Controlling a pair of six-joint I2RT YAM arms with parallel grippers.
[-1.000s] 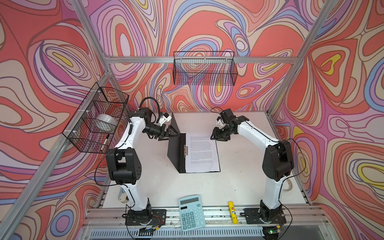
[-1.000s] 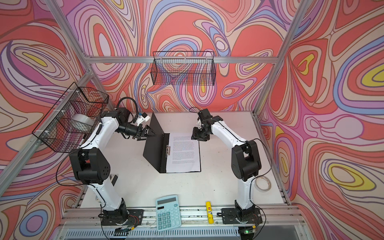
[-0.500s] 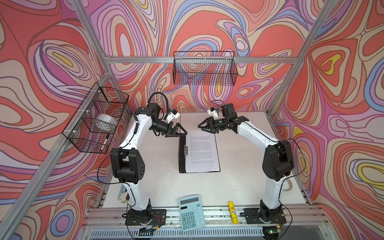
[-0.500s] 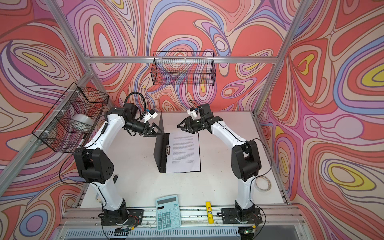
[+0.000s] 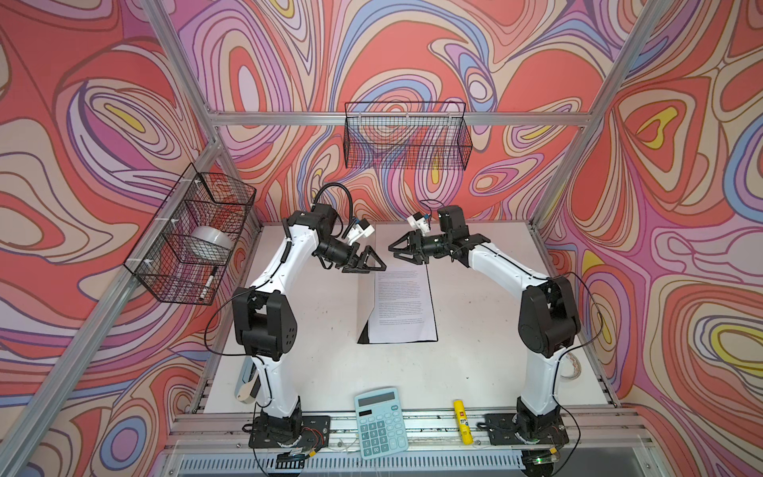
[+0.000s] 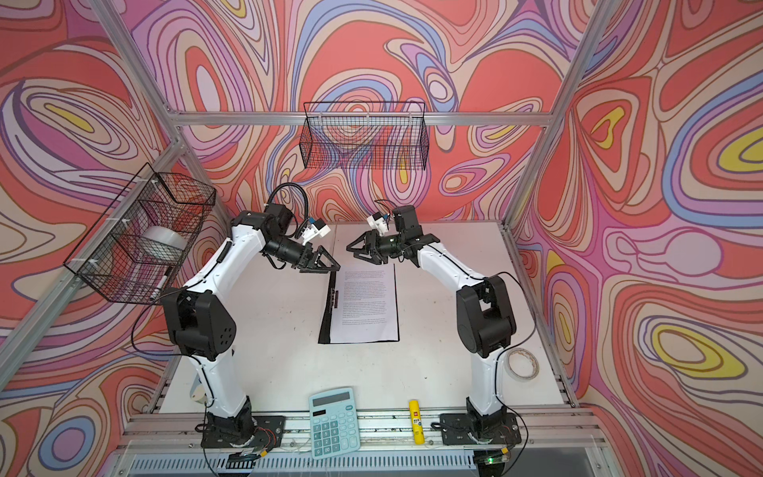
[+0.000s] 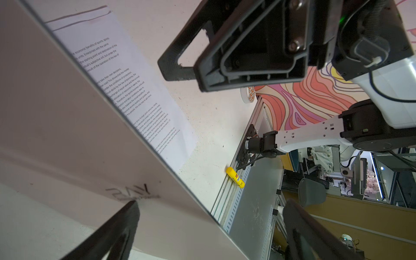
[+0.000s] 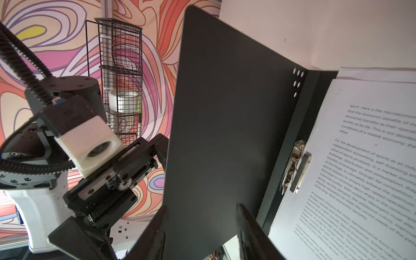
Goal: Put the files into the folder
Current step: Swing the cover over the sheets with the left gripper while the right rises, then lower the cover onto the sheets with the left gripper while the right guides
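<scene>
Open and empty, the left gripper (image 5: 377,263) and right gripper (image 5: 394,252) flank the folder (image 5: 365,305), its cover upright, seemingly ready to shut over the files (image 5: 402,301).

Two robot arms (image 6: 198,318) (image 6: 487,322), one folder (image 6: 329,318) and one stack of files (image 6: 367,301) share the tabletop (image 6: 280,363).
Also counted: one calculator (image 6: 333,425), one glue stick (image 6: 416,421), two wire baskets (image 6: 363,140) (image 6: 119,281), two tape rolls (image 6: 159,243) (image 6: 522,363) and one marker (image 6: 159,289).
</scene>
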